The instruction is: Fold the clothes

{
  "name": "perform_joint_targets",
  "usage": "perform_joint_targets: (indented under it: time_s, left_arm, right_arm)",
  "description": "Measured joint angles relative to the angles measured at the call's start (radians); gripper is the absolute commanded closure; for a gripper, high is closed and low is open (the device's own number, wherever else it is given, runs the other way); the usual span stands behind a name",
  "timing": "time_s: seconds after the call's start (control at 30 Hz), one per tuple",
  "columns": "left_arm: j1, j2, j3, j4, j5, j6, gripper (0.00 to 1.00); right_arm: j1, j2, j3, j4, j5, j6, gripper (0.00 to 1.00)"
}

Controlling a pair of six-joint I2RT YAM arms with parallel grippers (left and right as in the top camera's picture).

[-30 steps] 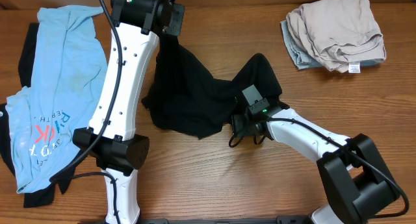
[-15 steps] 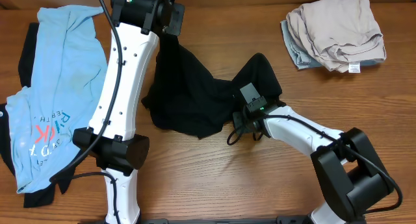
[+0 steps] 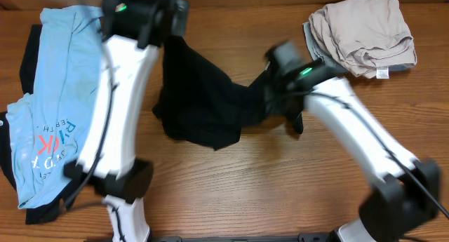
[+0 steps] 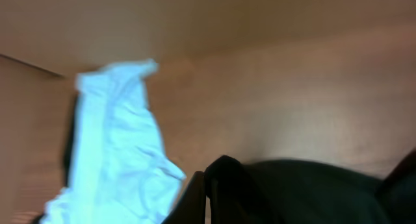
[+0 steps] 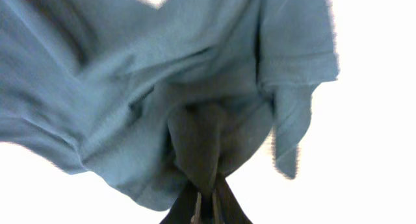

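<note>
Overhead: black shirt [image 3: 203,105] bunched and lifted, pinched tight in left gripper [image 4: 205,188] and right gripper [image 5: 205,208].

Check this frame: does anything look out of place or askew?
Nothing damaged. The black shirt is bunched, strung between the left gripper and right gripper, not flat. The blue tee lies rumpled at the left; the beige pile is crumpled at the far right corner.
</note>
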Motion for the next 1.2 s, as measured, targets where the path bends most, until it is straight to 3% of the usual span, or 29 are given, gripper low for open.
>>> perform_joint_targets:
  time_s: [0.27,0.47,0.9,1.2]
  left_arm:
    - [0.0,-0.352,0.006,0.175,-0.204,-0.009,0.96]
    - [0.0,-0.528,0.01,0.202,-0.262,-0.003,0.96]
    - [0.0,-0.668,0.016,0.204,-0.283,0.046,0.96]
    - [0.019,-0.498,0.016,0.303,-0.323,0.123,0.96]
  right_arm:
    - [-0.194,-0.097,0.632,-0.341,0.004,-0.028,0.96]
    - [-0.259,-0.111,0.94,-0.489,-0.001,-0.043,0.96]
    - [-0.262,-0.256,1.029,-0.496,-0.026,-0.064,0.96]
    - [-0.262,-0.085,1.031,-0.425,-0.026,-0.103,0.96]
